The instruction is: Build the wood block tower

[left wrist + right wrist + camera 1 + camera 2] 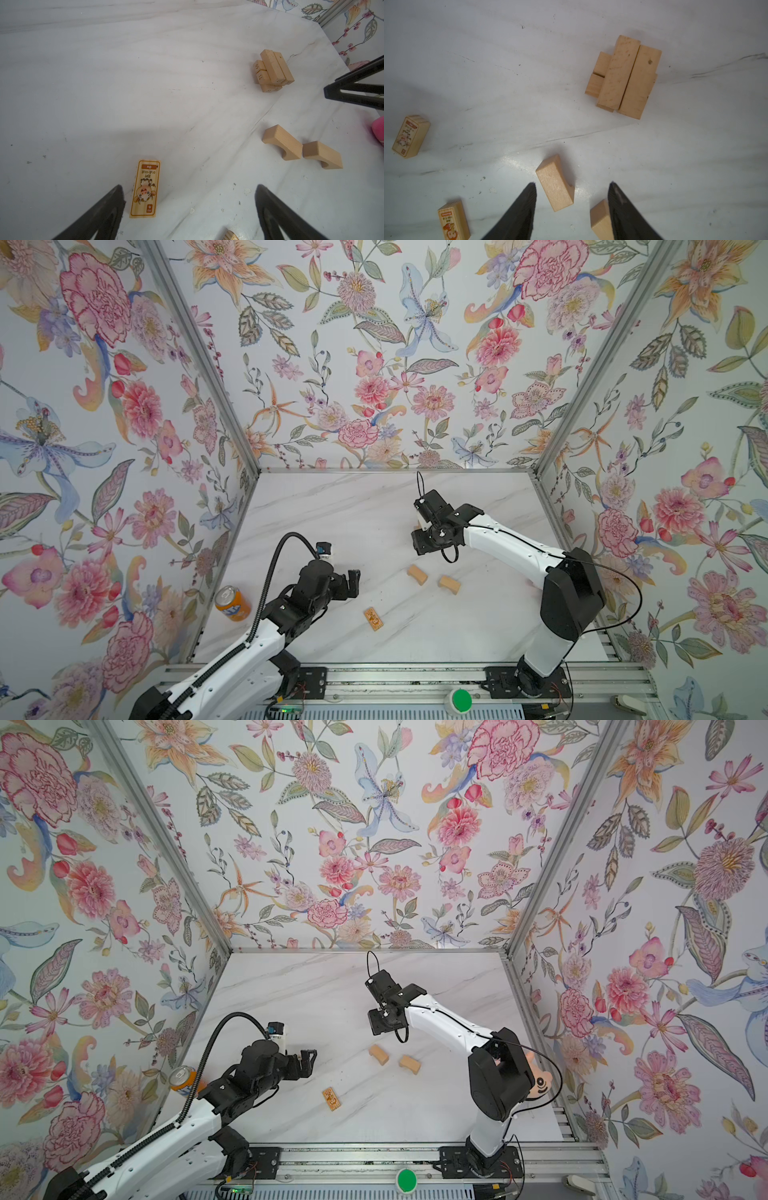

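The tower [625, 76] is a crossed stack of plain tan wood blocks; it also shows in the left wrist view [272, 70]. In both top views my right arm hides it except for a tan sliver [417, 527]. My right gripper [572, 187] hangs open above the table, empty; two loose arched blocks [555, 182] [601, 220] lie below it. The same pair [417, 574] [449, 585] sits mid-table. A printed block [145, 189] lies just inside one finger of my wide-open left gripper [189, 187] [353, 583]. A second printed block [453, 221] lies close by.
An orange soda can [232, 603] stands at the table's left edge beside my left arm. A pink plush doll [540, 1081] lies behind my right arm's elbow at the right edge. A green button [461, 699] sits on the front rail. Floral walls enclose three sides.
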